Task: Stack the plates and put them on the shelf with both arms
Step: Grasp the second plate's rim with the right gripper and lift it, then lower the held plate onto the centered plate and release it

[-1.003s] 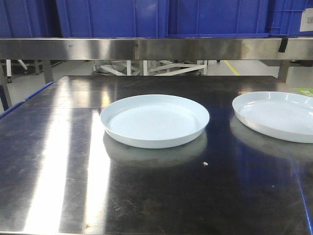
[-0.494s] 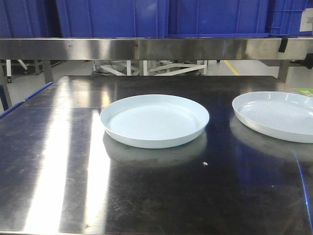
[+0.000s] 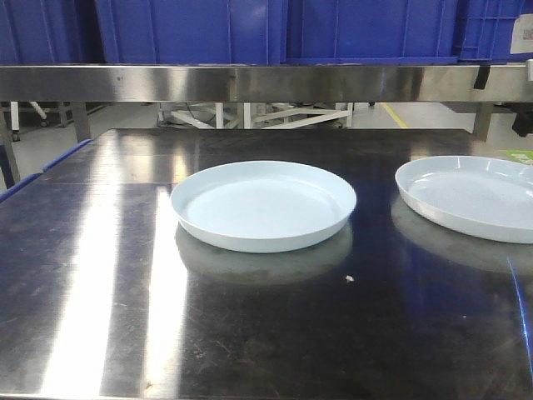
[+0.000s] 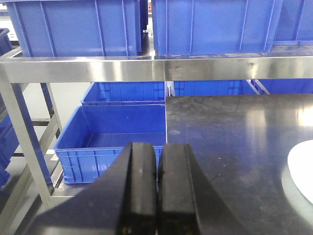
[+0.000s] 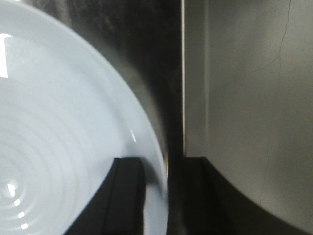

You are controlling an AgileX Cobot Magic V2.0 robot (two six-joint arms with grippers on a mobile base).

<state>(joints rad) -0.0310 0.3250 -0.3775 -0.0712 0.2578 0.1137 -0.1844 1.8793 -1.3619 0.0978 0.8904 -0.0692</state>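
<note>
Two pale bluish-white plates lie on the steel tabletop: one in the middle [image 3: 263,206], the other at the right edge [image 3: 470,198]. The shelf [image 3: 250,83] crosses the back as a brushed steel rail with blue crates on it. In the right wrist view my right gripper [image 5: 164,196] is open and straddles the rim of the right plate [image 5: 63,127], one finger over the plate's inside and one outside. My left gripper [image 4: 157,188] is shut on nothing, over the table's left end; a plate edge [image 4: 301,171] shows at its right.
Blue crates [image 3: 191,29] fill the shelf above the rail. An open blue crate [image 4: 112,142] sits lower, left of the table's end. A shelf post [image 4: 22,127] stands at the far left. A dark part of the right arm [image 3: 523,123] shows at the right edge.
The dark part of the right arm has come into the front view at the right edge and dropped lower. Both plates lie where they were.
</note>
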